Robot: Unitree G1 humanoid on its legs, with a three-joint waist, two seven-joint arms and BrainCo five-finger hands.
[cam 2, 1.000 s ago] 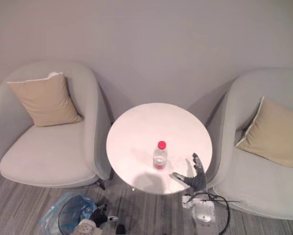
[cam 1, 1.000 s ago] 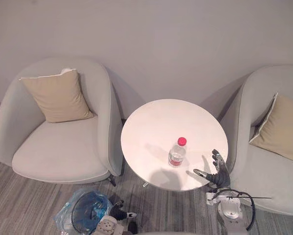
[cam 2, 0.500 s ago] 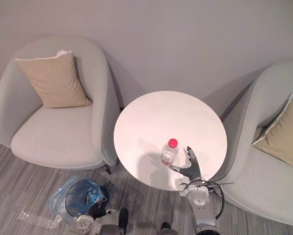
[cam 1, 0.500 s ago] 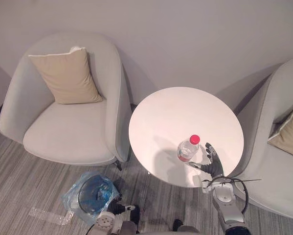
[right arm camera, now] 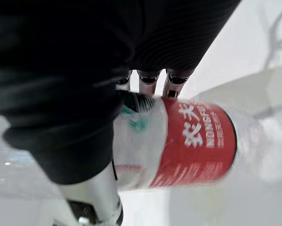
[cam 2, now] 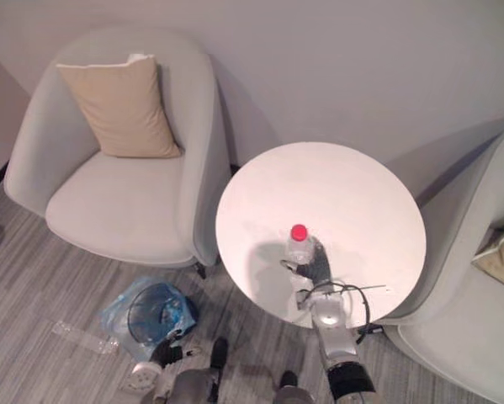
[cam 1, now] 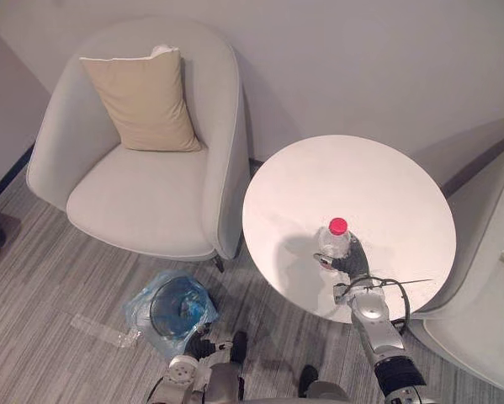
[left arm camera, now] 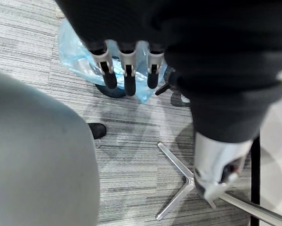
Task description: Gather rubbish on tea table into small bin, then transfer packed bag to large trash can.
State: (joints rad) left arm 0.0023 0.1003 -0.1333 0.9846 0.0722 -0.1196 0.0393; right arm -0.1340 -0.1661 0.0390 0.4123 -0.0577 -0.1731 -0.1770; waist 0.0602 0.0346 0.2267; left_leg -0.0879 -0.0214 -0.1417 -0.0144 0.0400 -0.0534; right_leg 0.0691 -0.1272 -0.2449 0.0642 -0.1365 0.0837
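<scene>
Right hand (cam 1: pixel 350 257) wraps bottle (cam 1: pixel 336 238) near table's (cam 1: pixel 378 181) front edge; left hand (left arm camera: pixel 125 70), fingers relaxed, above floor by bagged bin (cam 1: pixel 174 307); armchair (cam 1: pixel 142 198) beside.

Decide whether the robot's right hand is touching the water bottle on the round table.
Touching. The right wrist view shows the bottle lying against the right hand, its fingers curled round it with no gap.

On tea table (cam 1: pixel 386 172): bottle (cam 1: pixel 336 240); on floor to its left: small bin (cam 1: pixel 174 307)
</scene>
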